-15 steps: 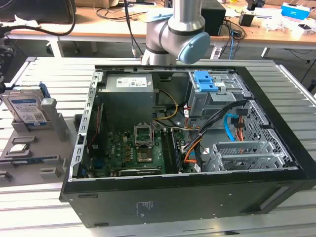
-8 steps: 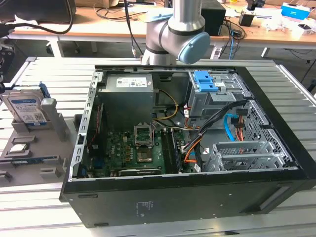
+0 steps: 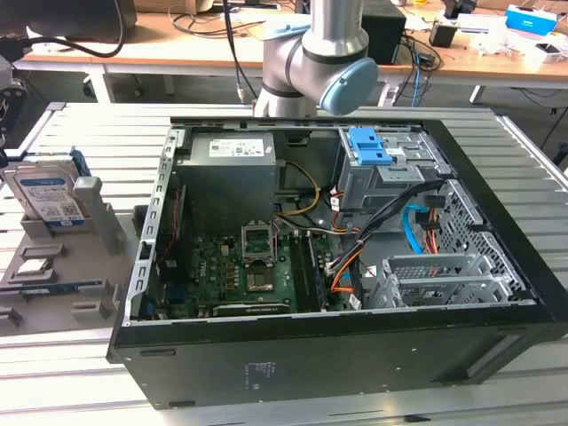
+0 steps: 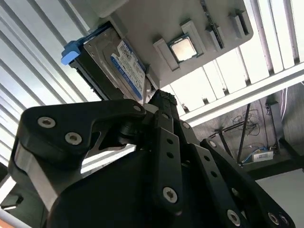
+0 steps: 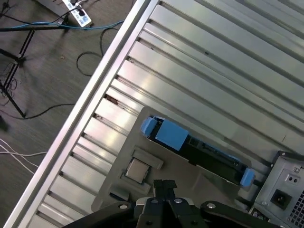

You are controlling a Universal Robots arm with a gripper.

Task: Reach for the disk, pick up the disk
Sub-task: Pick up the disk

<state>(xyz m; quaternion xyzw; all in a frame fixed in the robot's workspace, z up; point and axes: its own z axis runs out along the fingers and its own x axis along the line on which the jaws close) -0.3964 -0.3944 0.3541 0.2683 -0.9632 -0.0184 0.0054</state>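
The work surface is a slatted metal table (image 3: pixel 80 120). A desk (image 3: pixel 177 51) strewn with cables stands behind it, and the first wrist view shows a grey floor (image 5: pixel 42 71) with loose leads. An open computer case (image 3: pixel 355 355) lies on the table. At the exterior view's left sits a grey holder (image 3: pixel 53 266). The disk (image 3: pixel 44 191) (image 4: pixel 121 66) (image 5: pixel 197 149) stands on edge in the holder. Its long axis is level and parallel to the slats, and its label faces the exterior camera. The gripper (image 5: pixel 165 186) (image 4: pixel 162 97) hangs above the holder, clear of the disk. Its fingertips are pressed together on nothing. A small square chip (image 4: pixel 183 47) (image 5: pixel 137 170) lies flat nearby.
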